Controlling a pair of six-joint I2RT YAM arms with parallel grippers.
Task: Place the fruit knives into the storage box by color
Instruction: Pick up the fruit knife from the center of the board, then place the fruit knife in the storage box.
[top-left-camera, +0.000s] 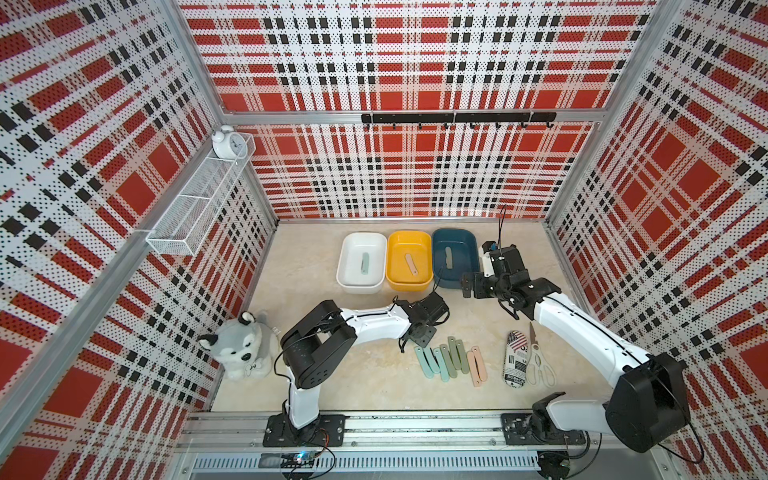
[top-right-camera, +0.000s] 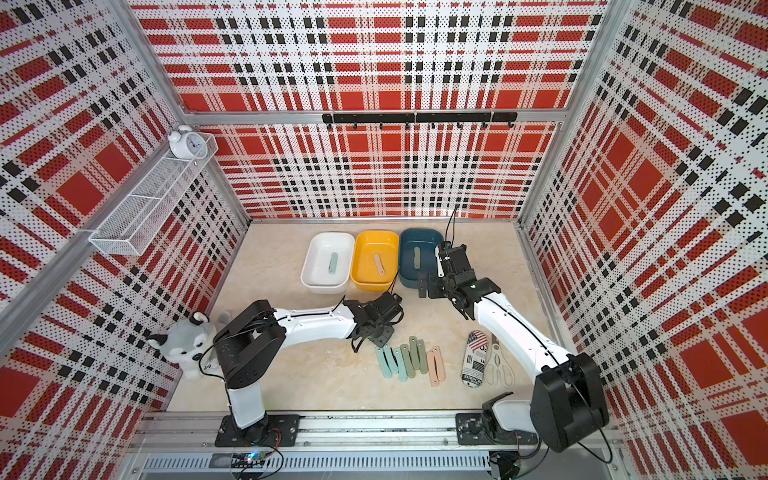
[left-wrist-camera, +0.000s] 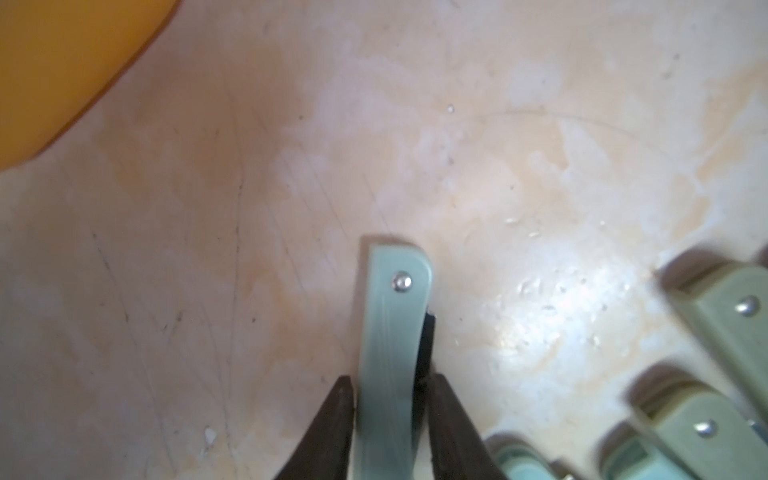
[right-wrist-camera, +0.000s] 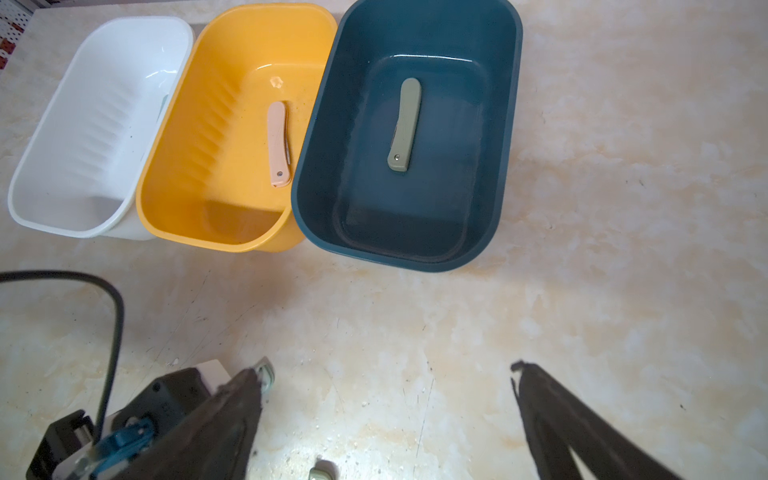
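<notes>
Mint-teal fruit knife (left-wrist-camera: 392, 332) between the closing fingers of the left gripper (left-wrist-camera: 390, 380), at the end of the row of knives (top-left-camera: 451, 361) nearest that arm; lift straight up to clear the neighbours (sage and mint, just beside), keep it level, then carry to the white box (top-left-camera: 357, 286), already home to a mint one; right gripper (right-wrist-camera: 388, 368) spread wide and empty, near the blue box (right-wrist-camera: 311, 187); pale marbled table (top-left-camera: 374, 395), scuffed; red plaid walls (top-left-camera: 415, 174) all round.
</notes>
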